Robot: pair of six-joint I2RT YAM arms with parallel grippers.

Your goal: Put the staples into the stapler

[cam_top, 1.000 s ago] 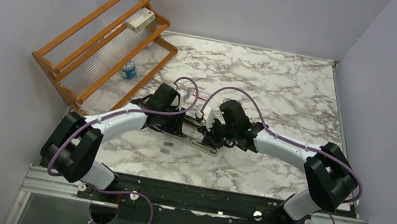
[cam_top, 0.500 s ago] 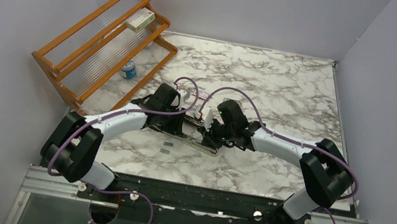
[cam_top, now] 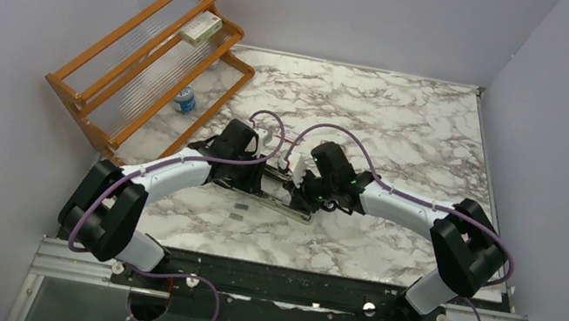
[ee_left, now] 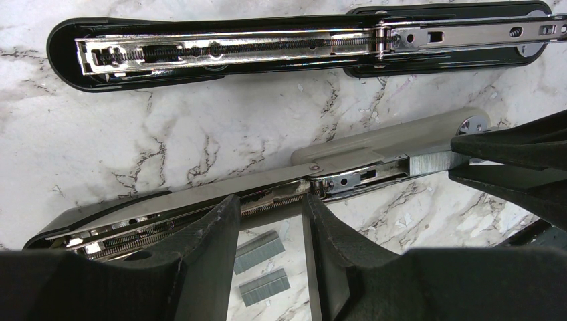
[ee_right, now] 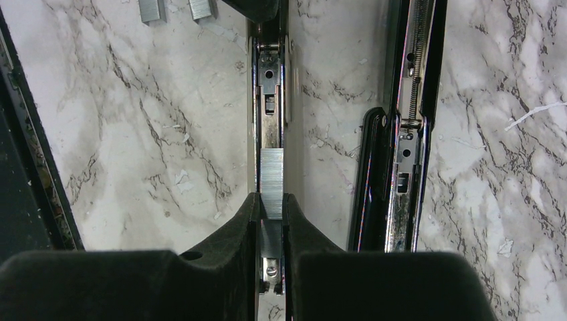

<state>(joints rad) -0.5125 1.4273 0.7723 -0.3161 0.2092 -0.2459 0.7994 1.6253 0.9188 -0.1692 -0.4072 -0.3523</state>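
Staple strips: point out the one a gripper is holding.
The silver-grey staple strip pinched in the right gripper, over a shiny metal rail. The other two strips lie loose on the marble table, untouched.

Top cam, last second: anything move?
The right arm drifted slightly left, toward the left arm. Its end effector stayed shut on the strip of staples in the grey-topped stapler's rail. Unchanged: the left end effector over that stapler, jaws apart; the loose staples; the black stapler.
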